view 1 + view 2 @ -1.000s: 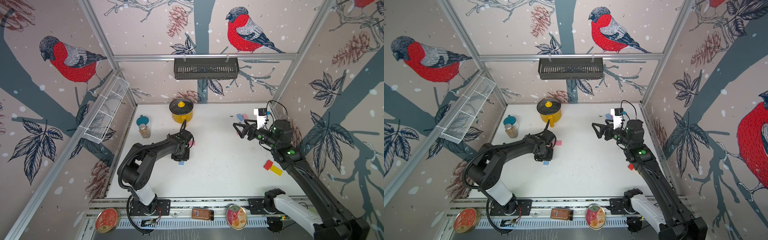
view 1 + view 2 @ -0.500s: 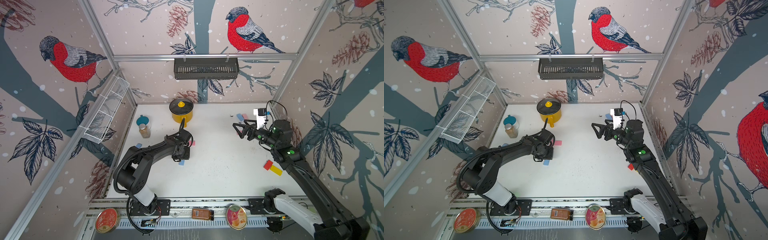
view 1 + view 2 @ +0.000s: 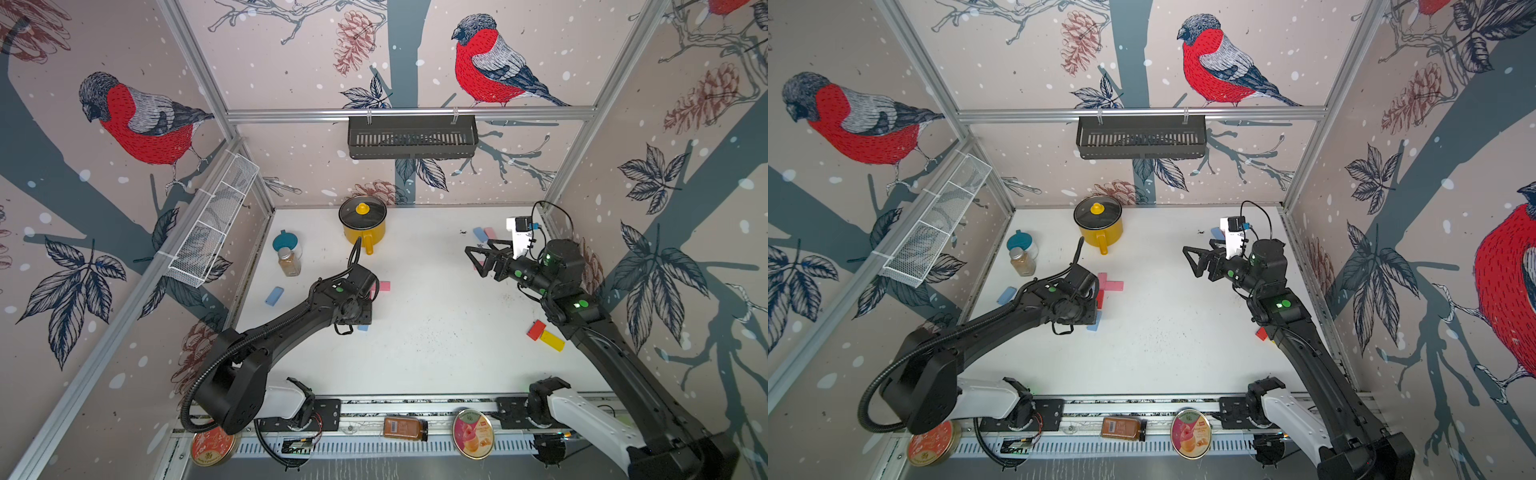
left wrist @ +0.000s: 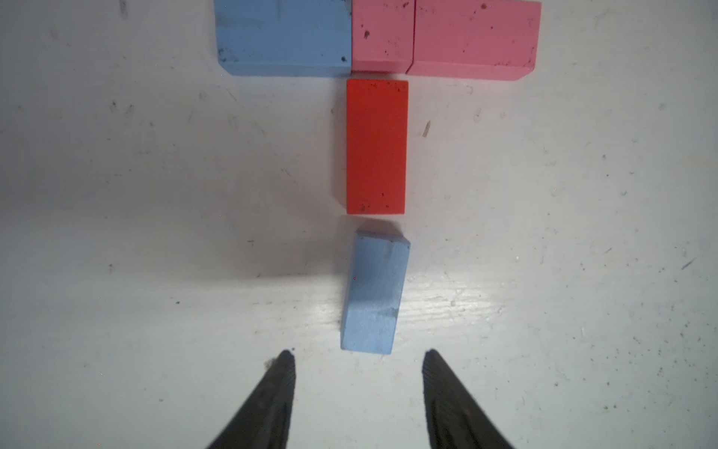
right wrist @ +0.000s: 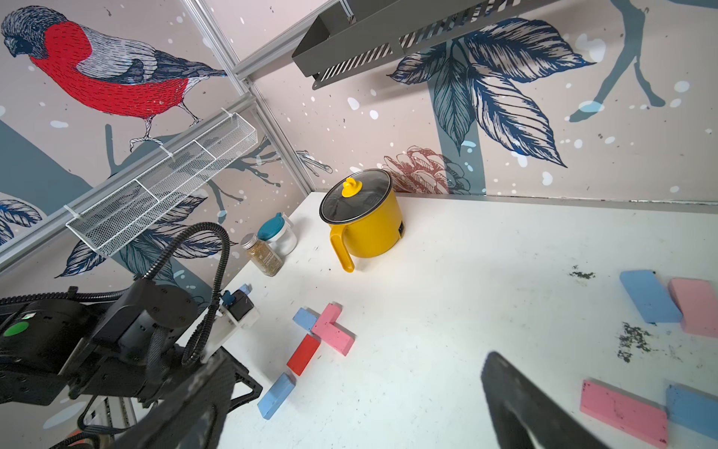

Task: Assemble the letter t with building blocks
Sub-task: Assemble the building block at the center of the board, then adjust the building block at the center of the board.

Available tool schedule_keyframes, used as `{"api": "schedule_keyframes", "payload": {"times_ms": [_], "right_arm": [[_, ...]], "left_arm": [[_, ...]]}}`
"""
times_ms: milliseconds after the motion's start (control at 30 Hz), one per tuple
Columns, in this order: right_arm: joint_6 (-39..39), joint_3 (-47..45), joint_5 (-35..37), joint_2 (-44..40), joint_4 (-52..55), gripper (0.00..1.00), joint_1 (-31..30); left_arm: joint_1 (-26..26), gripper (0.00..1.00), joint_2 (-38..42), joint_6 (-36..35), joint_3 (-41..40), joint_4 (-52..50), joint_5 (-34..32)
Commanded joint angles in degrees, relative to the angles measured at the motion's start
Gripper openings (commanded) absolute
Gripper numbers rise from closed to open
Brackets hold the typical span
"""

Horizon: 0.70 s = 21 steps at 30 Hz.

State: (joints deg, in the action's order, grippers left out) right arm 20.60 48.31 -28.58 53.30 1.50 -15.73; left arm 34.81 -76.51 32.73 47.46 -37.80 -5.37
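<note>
In the left wrist view, a blue block (image 4: 283, 35) and two pink blocks (image 4: 474, 37) form a bar. A red block (image 4: 376, 145) runs down from the bar. A light blue block (image 4: 375, 291) lies a little askew just past the red one. My left gripper (image 4: 358, 352) is open and empty, just short of that block's near end. In both top views the left wrist hides most of this group; pink (image 3: 1113, 285) and blue (image 3: 1093, 325) ends show. My right gripper (image 3: 473, 259) hangs open and empty above the table's right side.
Loose blocks: a blue one (image 3: 274, 296) at the left, red (image 3: 536, 330) and yellow (image 3: 552, 340) beside the right arm, and blue (image 5: 649, 295) and pink (image 5: 695, 307) at the back right. A yellow pot (image 3: 363, 224) and two jars (image 3: 289, 261) stand at the back.
The left arm's elbow has swung far to the front and left while its wrist stays over the blocks. The right arm has not moved.
</note>
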Motion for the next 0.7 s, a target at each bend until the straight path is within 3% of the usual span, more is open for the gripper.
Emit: {"api": "schedule_keyframes", "payload": {"times_ms": [0,133,233,667], "right_arm": [[-0.66,0.45,0.08,0.14,-0.18,1.00,-0.09],[-0.43,0.43,0.01,0.31,-0.27,1.00,-0.10],[-0.53,0.48,0.00,0.21,-0.01,1.00,-0.09],[-0.80,0.23,0.54,-0.60,0.10,1.00,-0.09]], "left_arm": [[2.40,0.33,2.74,3.01,-1.71,-3.48,-2.02],[4.05,0.08,2.84,4.10,-2.56,-3.42,-1.42],[4.26,0.00,0.06,4.02,-2.14,-3.66,-1.68],[4.59,0.00,-6.31,2.91,-3.34,1.60,0.09]]}}
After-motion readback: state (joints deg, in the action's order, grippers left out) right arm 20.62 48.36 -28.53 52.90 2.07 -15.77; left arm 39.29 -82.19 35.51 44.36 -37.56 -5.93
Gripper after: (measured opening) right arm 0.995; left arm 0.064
